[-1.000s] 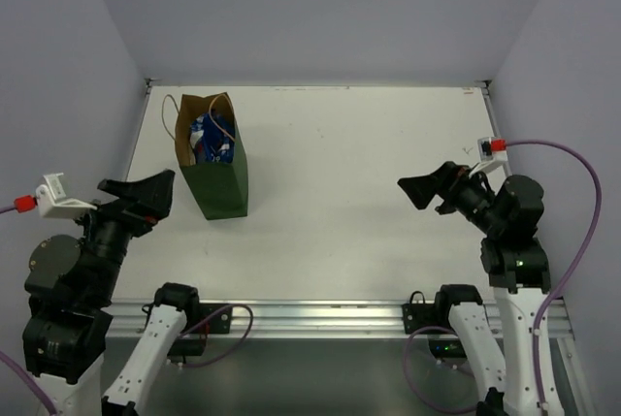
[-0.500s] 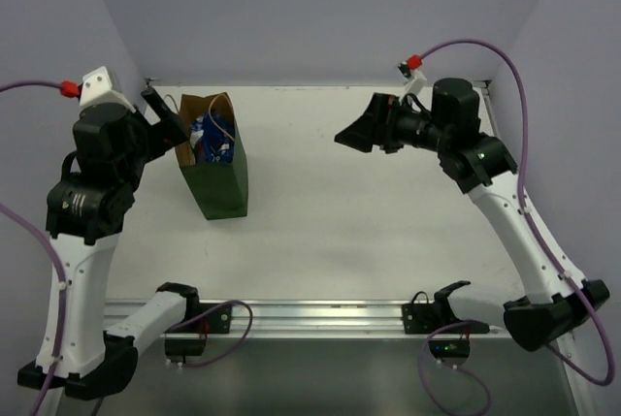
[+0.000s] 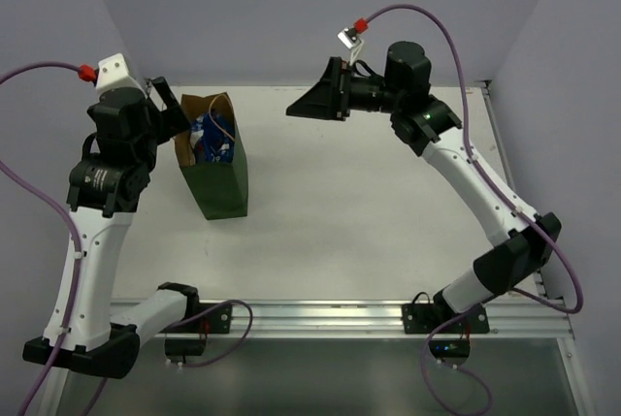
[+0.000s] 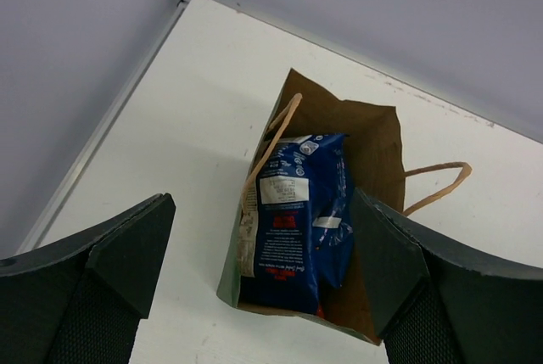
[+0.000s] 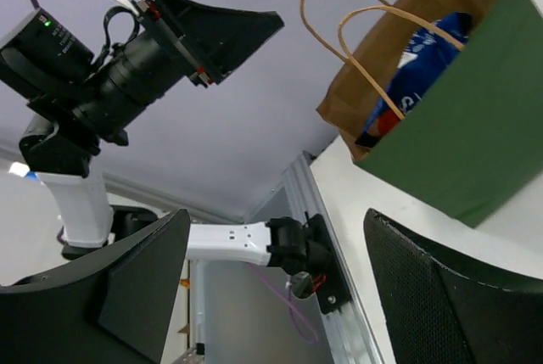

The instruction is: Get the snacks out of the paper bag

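The dark green paper bag (image 3: pixel 222 181) stands upright at the table's back left, mouth open, brown inside. A blue-and-white snack packet (image 3: pixel 212 137) fills its mouth; other packets are mostly hidden beneath it. My left gripper (image 3: pixel 171 112) is open and empty, held above the bag's left rim. In the left wrist view the gripper (image 4: pixel 261 203) looks down into the bag (image 4: pixel 376 138) at the blue packet (image 4: pixel 297 220). My right gripper (image 3: pixel 312 103) is open and empty, high in the air right of the bag. The right wrist view shows its gripper (image 5: pixel 278 220), the bag (image 5: pixel 462 131) and packet (image 5: pixel 422 65).
The bag's thin loop handles (image 4: pixel 437 184) hang out over its rims. The left wall (image 4: pixel 68 67) and the table's metal edge strip (image 4: pixel 110 122) run close beside the bag. The left arm's base (image 5: pixel 314 249) is bolted to the front rail.
Only the right gripper has risen. The left gripper has come over the bag's left side; the right gripper has swung up and left toward the bag.
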Available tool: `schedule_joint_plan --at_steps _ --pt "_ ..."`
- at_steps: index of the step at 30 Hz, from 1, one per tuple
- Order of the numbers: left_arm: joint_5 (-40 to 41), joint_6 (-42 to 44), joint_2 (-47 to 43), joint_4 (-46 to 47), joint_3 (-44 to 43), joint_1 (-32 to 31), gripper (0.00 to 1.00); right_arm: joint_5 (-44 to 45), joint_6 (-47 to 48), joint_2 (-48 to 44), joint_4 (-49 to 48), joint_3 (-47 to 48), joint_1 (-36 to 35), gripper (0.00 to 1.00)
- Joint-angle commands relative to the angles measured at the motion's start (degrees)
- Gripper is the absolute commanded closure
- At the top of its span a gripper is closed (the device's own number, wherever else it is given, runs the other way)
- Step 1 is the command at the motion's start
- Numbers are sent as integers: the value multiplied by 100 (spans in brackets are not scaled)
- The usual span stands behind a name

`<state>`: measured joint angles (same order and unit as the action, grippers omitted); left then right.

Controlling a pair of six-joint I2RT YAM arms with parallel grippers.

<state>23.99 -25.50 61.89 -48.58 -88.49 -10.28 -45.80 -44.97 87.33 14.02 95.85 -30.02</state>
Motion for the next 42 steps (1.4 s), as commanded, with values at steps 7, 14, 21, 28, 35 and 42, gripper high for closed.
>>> schedule_joint_plan --at_steps 7,14,21,28,35,42 --pt "343 792 -230 1341 736 79 10 -834 -1260 1188 -2167 722 -355 15" --pt "80 959 -239 1887 1263 360 12 -799 -1453 1646 -2571 847 -487 15" --pt "-473 836 -160 2291 1536 668 42 -624 -1497 2375 -2475 1566 -636 18" --pt "-1036 722 -28 2318 1422 896 65 -132 -944 3236 -1517 2832 -909 19" --pt "-1370 572 60 2309 1378 958 73 168 -935 4081 -1279 3642 -1111 23" --pt "-1652 449 69 2248 1203 967 77 572 -837 4406 -1288 4010 -1287 29"
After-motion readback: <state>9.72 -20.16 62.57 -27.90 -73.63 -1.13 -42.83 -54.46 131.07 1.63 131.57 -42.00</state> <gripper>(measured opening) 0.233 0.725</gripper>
